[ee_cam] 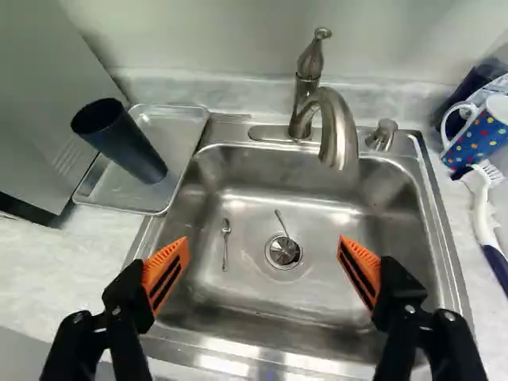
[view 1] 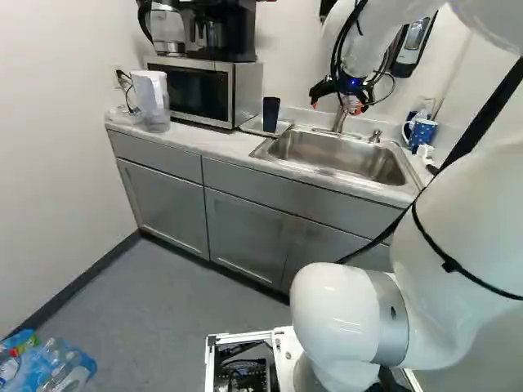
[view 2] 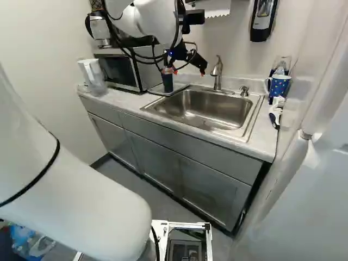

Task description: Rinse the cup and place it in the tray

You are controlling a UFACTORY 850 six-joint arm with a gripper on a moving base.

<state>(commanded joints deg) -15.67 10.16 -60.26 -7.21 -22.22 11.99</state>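
Cup (ee_cam: pixel 125 144) stood upright, wide end up, in a shallow metal tray (ee_cam: pixel 173 131), clear of the gripper (ee_cam: pixel 264 242). From where I was, it looked steadily placed, though I couldn't tell whether it was wet or dry. The tray lay on the surface (ee_cam: pixel 40 258) just beside the sink (ee_cam: pixel 317 313), handy for anything lifted out dripping, with the microwave (view 1: pixel 196 91) close on its other side. Over the sink hung the gripper, its orange pads (ee_cam: pixel 165 274) spread wide with nothing between them; that would have suited a finished release or a coming pick-up equally well. No water showed under the faucet (ee_cam: pixel 337 131), so I took it that no rinsing was under way; if the cup was clean, the placing looked done. A small spoon (ee_cam: pixel 225 242) lay in the sink, needing no attention. Across from the tray, a spotted mug (ee_cam: pixel 482 136) and a brush (ee_cam: pixel 481 210) kept out of the way. My one worry was the tall cup: a low sideways sweep might have toppled it, so any retreat called for rising first.
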